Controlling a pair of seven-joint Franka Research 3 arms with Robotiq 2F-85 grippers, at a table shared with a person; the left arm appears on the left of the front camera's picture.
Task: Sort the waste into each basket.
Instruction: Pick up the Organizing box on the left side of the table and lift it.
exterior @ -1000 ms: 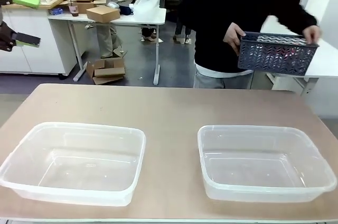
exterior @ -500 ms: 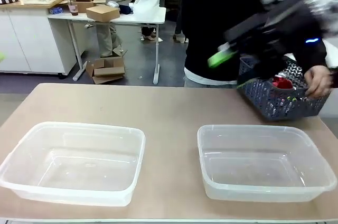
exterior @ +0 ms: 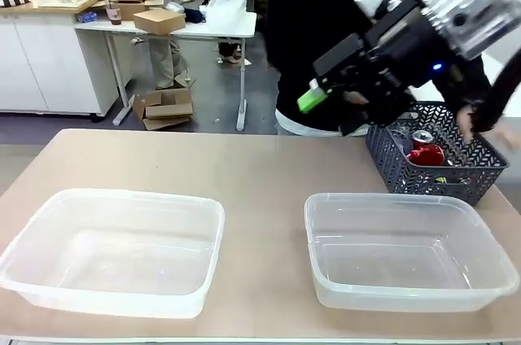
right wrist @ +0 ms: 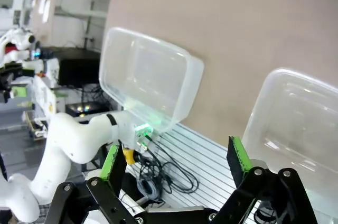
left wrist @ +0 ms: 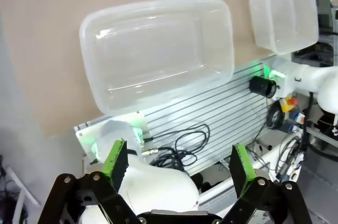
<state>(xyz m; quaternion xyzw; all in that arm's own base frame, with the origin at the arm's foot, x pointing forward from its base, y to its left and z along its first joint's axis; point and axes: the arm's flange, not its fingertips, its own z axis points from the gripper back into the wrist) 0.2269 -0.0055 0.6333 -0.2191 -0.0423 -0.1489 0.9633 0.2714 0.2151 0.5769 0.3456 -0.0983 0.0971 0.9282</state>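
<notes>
Brown table (exterior: 260, 162) carries two clear tubs, left tub (exterior: 122, 296) and right tub (exterior: 407, 296), nothing in either. One dark lattice basket (exterior: 423, 176) sits at the far right. The right gripper (right wrist: 174, 152), jaws wide and holding nothing, hangs raised just left of it and looks the nearer arm. The left gripper (left wrist: 177, 160), also wide and bare, is high over the left tub. Two red cans (exterior: 427, 154) are countable inside the lattice basket, lying right of and below the right gripper. Their long axis is unclear and I cannot tell if there are bottles.

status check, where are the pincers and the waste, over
Left pincer open, empty. Right pincer open, empty. Red cans in the dark lattice basket; left tub and right tub empty. Person's hand at that basket.
</notes>
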